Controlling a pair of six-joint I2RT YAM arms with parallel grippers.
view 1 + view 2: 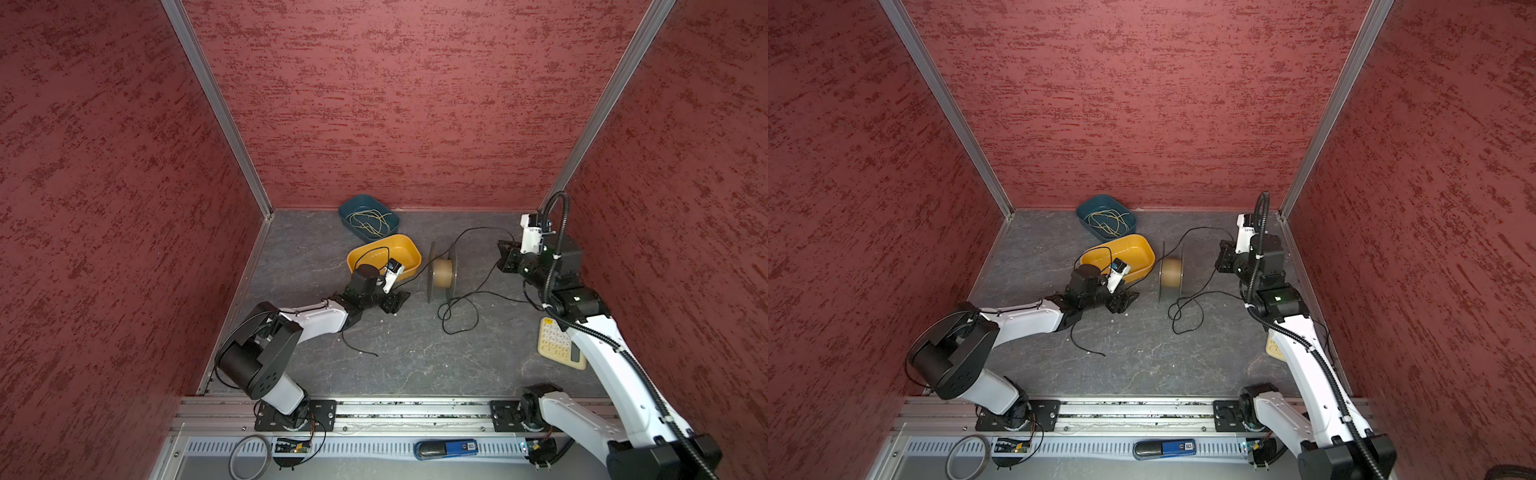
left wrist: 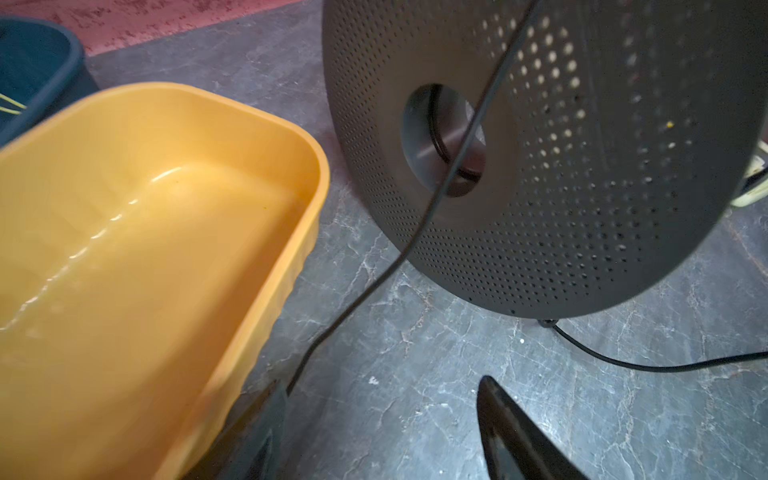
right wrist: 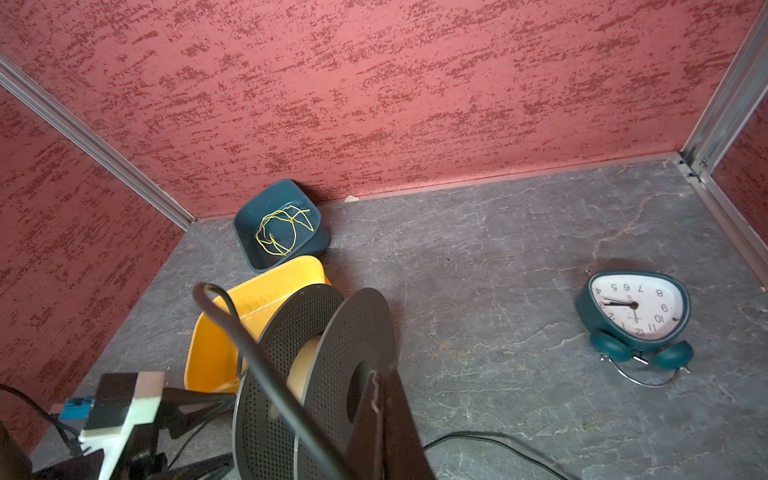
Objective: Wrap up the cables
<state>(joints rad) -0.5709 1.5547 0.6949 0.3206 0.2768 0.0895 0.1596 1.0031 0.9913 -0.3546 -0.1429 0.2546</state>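
- The black cord (image 1: 478, 227) lies slack around the middle of both top views. It arches from the spool (image 1: 440, 272) toward the right pincer (image 1: 503, 257), and loose loops lie on the grey surface (image 1: 415, 365) below the spool.
- Another stretch of the cord loops over the yellow tray (image 1: 411, 249), and a loose end trails on the surface below the left arm.
- The spool stands on its rims at centre frame, just right of the yellow tray. Its tan core looks bare.
- The left pincer (image 2: 384, 384) sits low beside the tray's lower edge, jaws spread wide with nothing between them. The cord brushes one finger (image 2: 270, 415) and crosses the spool's perforated face.
- The right pincer is closed. In its wrist view the cord slants down left of the fingers to the bottom edge, apparently pinched there.
- A blue tray (image 1: 349, 210) holding yellow-green wire (image 1: 370, 222) sits against the back wall, above the yellow tray.
- A teal clock (image 3: 636, 307) lies face-up at the right of the right wrist view.
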